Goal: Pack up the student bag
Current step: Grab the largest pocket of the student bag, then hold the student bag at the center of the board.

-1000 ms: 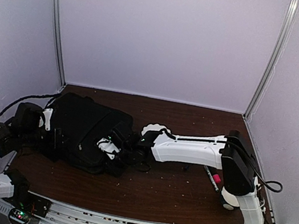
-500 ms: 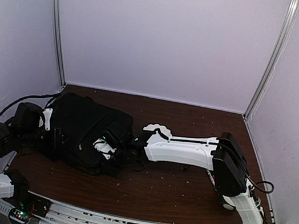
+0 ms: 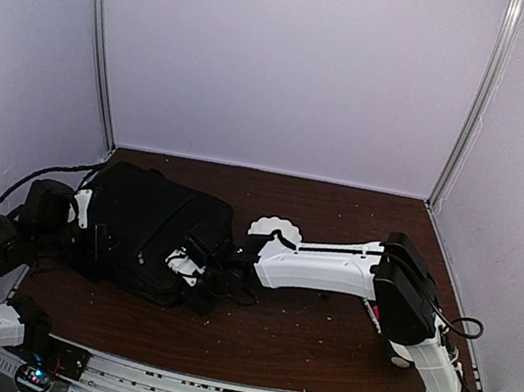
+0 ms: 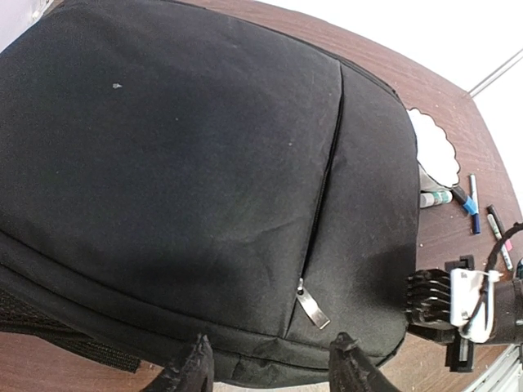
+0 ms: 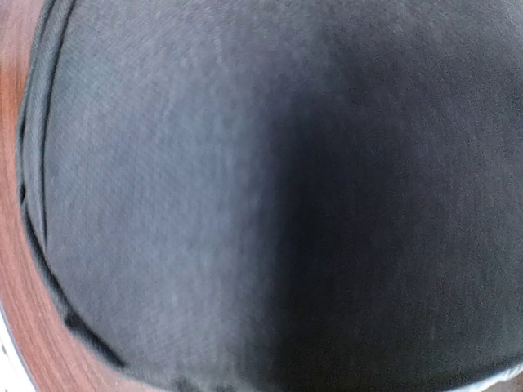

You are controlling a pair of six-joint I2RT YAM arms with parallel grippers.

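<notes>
Black student bag [image 3: 150, 227] lies at the surface [image 3: 319, 333] left (soft, floppy; likely best gripped by its zip pull [image 4: 313, 304]), left gripper [image 4: 270, 358] jaws apart beside it, right gripper [image 3: 191, 267] jaws closed at its fabric.

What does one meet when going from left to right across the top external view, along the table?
left arm → student bag → white forearm of the right arm → black elbow of the right arm
</notes>
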